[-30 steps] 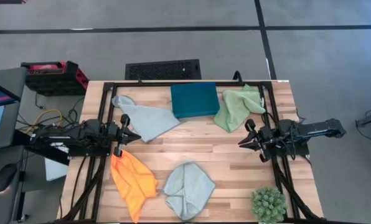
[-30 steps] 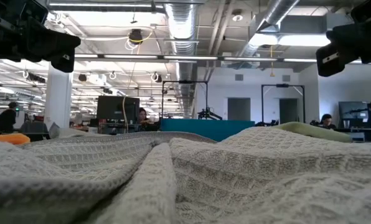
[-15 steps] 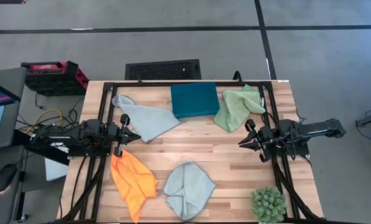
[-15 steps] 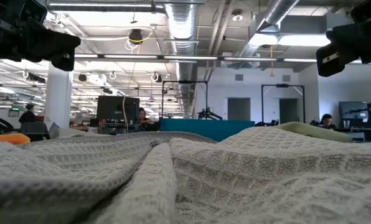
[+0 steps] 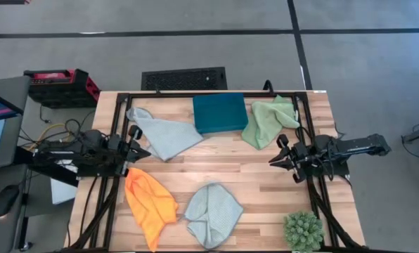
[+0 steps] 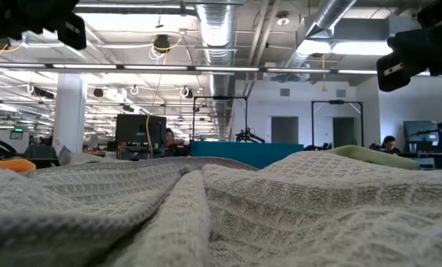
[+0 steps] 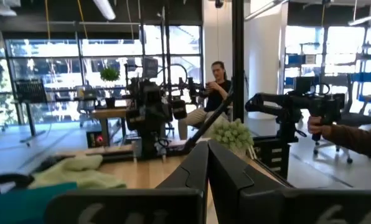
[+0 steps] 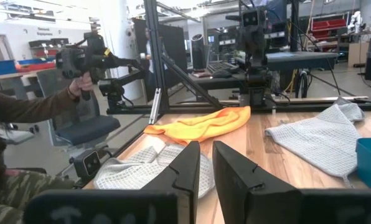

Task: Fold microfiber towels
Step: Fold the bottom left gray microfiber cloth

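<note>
Nothing folded yet: left end effector (image 5: 140, 150) pinched closed & empty, blue-grey towel (image 5: 164, 135) just ahead, orange towel (image 5: 150, 203) beside; right end effector (image 5: 275, 159) narrowly parted, green towel (image 5: 267, 121) near—grab a corner first.

The left gripper (image 7: 207, 163) points level across the bench (image 7: 164, 176), fingers (image 7: 195, 168) pressed together. Beyond them, a light green towel (image 7: 76, 171) lies beside a teal box (image 7: 23, 199); a spiky plant ball (image 7: 234, 134) sits near the far edge. A seated person (image 7: 213, 93) shows behind.
</note>
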Controlling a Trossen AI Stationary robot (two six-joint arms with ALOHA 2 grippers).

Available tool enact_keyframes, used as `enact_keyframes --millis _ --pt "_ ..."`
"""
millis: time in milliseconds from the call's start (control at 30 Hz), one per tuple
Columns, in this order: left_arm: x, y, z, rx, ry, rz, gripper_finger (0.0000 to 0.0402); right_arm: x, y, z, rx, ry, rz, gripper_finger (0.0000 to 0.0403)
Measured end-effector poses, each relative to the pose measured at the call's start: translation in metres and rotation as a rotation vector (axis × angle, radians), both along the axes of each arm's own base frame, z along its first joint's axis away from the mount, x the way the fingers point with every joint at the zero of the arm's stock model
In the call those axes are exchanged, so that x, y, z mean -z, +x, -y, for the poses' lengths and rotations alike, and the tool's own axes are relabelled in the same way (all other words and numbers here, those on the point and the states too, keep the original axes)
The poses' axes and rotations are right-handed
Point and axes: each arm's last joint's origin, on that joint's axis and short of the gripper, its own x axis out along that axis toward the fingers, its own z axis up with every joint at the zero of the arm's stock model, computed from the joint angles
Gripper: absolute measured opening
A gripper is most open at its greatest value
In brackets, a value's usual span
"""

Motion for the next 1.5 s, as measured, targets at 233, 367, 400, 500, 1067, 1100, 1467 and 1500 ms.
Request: enact_keyframes --millis 233,367,400,500,1067,1100,1467,1500 --pt "-0.025 0.018 0.000 -0.021 0.031 -0.114 0.0000 -0.004 0.000 0.001 0.029 -0.094 0.067 0.0069" --pt "-0.038 0.040 0.002 0.022 0.054 -0.222 0.0000 -0.009 0.000 0.002 0.096 -0.146 0.122 0.0049" --pt "-0.041 0.046 0.003 0.035 0.059 -0.252 0.0000 -0.011 -0.001 0.003 0.113 -0.156 0.112 0.0037" --pt "-0.057 0.064 0.007 0.085 0.090 -0.301 0.0000 -0.027 -0.005 0.005 0.143 -0.158 0.127 0.0009" --pt "-0.081 0.116 0.066 0.224 0.032 -0.685 0.0000 -0.044 0.039 -0.006 0.131 -0.259 -0.382 0.0002" --pt "-0.079 0.116 0.069 0.213 0.014 -0.704 0.0000 -0.045 0.044 -0.010 0.113 -0.271 -0.409 0.0002" --pt "-0.051 0.124 0.110 0.157 -0.133 -0.891 0.0000 -0.056 0.076 -0.069 -0.100 -0.362 -0.527 0.0002" --pt "-0.048 0.125 0.114 0.156 -0.144 -0.913 0.0000 -0.056 0.078 -0.074 -0.116 -0.365 -0.537 0.0003"
